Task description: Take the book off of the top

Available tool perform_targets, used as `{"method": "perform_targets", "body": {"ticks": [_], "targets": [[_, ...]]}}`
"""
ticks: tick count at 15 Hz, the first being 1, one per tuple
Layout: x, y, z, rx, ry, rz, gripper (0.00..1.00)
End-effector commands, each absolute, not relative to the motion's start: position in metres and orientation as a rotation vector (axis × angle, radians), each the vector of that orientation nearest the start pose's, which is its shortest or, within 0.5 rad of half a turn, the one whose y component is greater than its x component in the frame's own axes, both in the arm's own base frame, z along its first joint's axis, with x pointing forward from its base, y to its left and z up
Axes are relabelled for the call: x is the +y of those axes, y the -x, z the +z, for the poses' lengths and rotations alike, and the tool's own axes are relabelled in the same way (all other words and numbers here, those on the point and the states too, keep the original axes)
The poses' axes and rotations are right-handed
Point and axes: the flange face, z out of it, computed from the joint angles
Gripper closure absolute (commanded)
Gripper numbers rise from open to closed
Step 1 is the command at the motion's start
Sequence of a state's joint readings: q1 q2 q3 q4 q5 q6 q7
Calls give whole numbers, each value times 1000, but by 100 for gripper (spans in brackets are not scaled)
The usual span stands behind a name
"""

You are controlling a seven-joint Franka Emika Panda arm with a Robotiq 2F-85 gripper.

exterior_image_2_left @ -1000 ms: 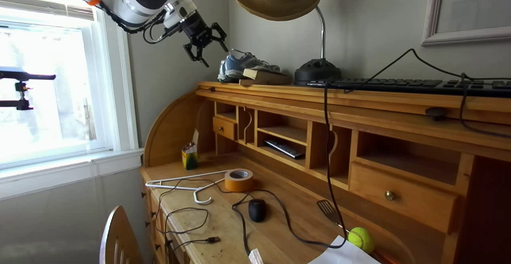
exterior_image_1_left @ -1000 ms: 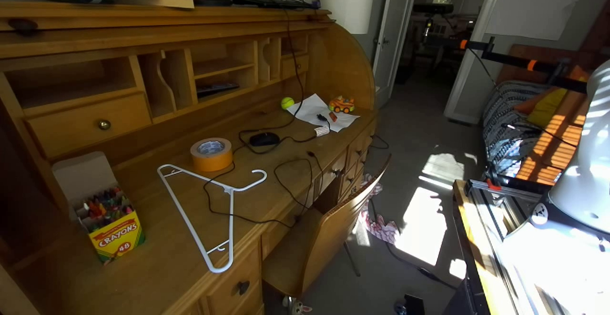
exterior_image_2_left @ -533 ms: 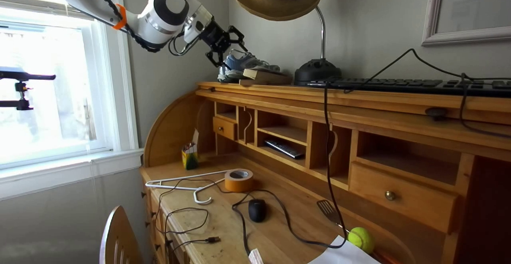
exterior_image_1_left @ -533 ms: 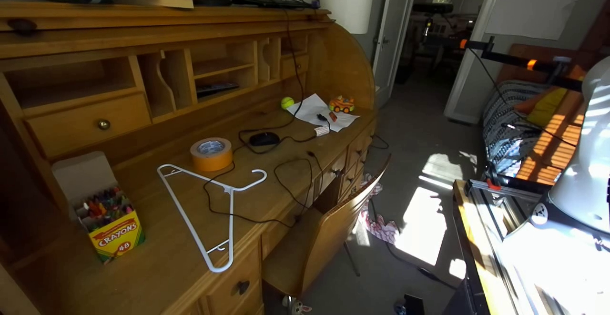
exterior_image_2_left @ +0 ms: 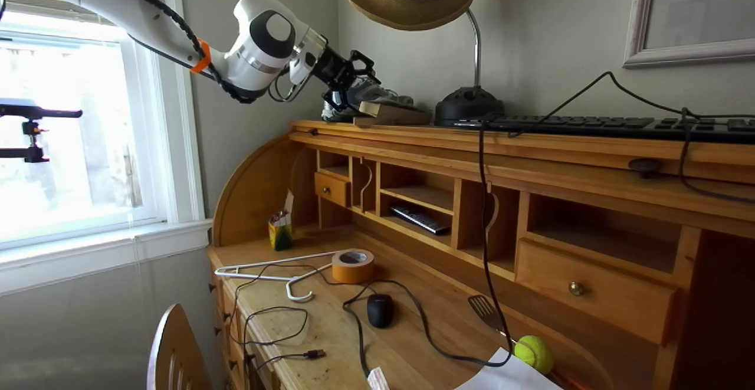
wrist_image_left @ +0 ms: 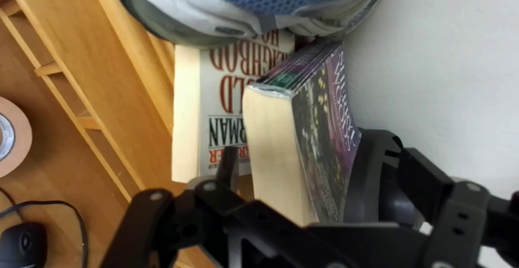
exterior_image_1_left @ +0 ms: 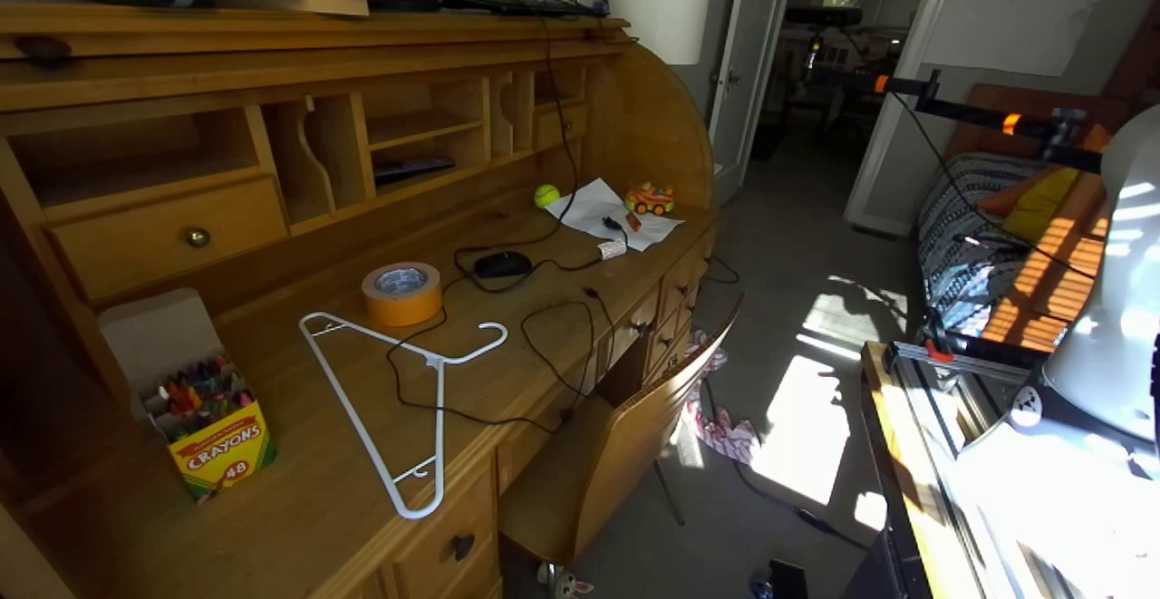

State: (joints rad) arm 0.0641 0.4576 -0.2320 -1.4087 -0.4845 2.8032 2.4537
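Purple book (wrist_image_left: 312, 138), my target, sits on the top (exterior_image_2_left: 448, 136) of the desk (exterior_image_1_left: 317, 490). Left of it in the wrist view lies a pale-covered book (wrist_image_left: 221, 93), partly beneath; right, the lamp base (wrist_image_left: 371, 170). My jaws stand wide, holding nothing: the approach, I judge. Next: straddle my target, close, lift.

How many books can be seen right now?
2. The purple book is tilted, partly over the white book, which lies on the top board, partly hidden by a shoe. Others behind the shoe would be hidden.
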Motion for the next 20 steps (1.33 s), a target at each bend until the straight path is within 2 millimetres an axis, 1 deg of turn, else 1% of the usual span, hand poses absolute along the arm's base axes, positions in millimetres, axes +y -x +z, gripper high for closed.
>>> {"method": "perform_targets", "body": {"ticks": [1,8,14,15,16,17,18,20], "targets": [[-60,-750,545,2000,1042,-1042,0],[-56,-759,535,1948,1020,-1116,0],[-58,-766,523,1937,991,-1181,0],[-58,-766,522,1938,989,-1189,8],[-58,-766,522,1939,987,-1198,28],[-57,-767,519,1946,987,-1200,34],[-57,-767,518,1947,989,-1205,44],[-56,-767,515,1951,993,-1209,60]]}}
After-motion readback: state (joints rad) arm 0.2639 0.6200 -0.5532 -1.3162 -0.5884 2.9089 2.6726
